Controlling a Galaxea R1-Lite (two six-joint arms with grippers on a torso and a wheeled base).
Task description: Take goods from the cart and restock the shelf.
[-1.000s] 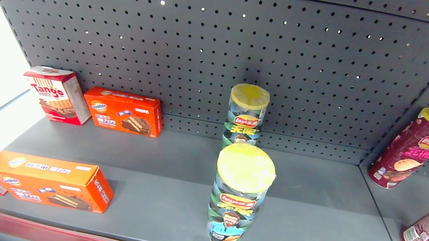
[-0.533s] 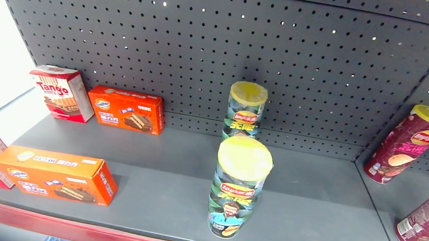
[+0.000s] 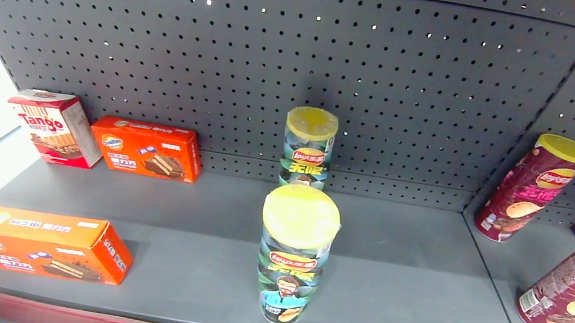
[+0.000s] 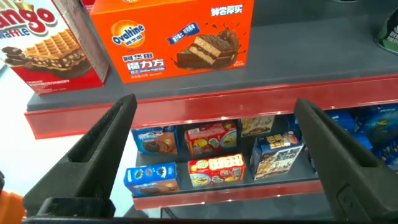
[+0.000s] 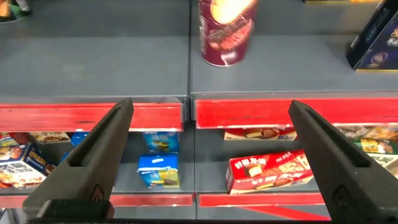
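Apparently only the head camera has moved during the last second. All things in the head view slid together a little to the left, and they keep the same places among themselves, so nothing was put on the shelf (image 3: 404,293) or taken from it.

I take the front green can (image 3: 294,259) as the landmark. It stands upright near the front edge of the shelf. A second green can (image 3: 308,144) stands directly behind it, close to the pegboard (image 3: 223,60). Left of the landmark lie two orange boxes (image 3: 44,242), one near the front edge and one at the back, each with a red wafer box (image 3: 53,127) beside it. Right of the landmark, on the neighbouring shelf section, are two maroon cans (image 3: 531,189).

The left gripper (image 4: 216,106) hangs low before the red lip of the shelf, left of the landmark, with its fingers spread wide and nothing between them. The right gripper (image 5: 211,106) is also released and empty, right of the landmark, before the joint of the two sections.

In my judgement the robot is between two placements. With both grippers empty, the next good must first be fetched from the cart, and the bare floor right of the landmark could receive it.
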